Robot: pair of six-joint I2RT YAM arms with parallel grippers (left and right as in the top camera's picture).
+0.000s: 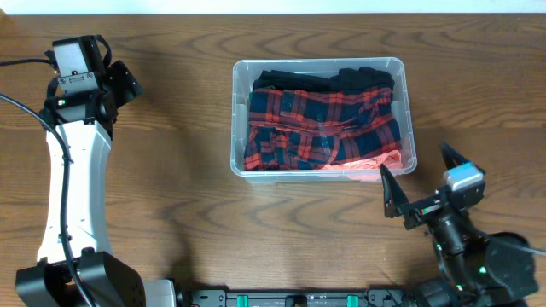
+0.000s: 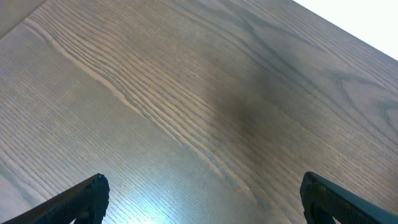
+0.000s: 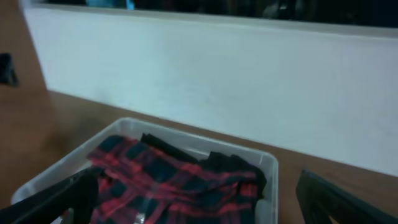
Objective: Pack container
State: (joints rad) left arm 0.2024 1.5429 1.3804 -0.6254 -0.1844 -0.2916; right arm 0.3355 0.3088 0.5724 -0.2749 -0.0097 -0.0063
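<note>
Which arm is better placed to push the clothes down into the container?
Right. The right pincer, open, hangs beside a corner of the container; the left pincer is far off over the table.

Wood-grain table (image 1: 188,213), white wall (image 3: 217,81) behind.

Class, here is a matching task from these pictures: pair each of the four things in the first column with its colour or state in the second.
Column one:
1 container
2 top cloth in it
3 corner cloth, at its near right
4 left hand

Column two:
A open, over the table
B red and dark plaid
C clear plastic
D pink

Pairs: 1-C, 2-B, 3-D, 4-A
</note>
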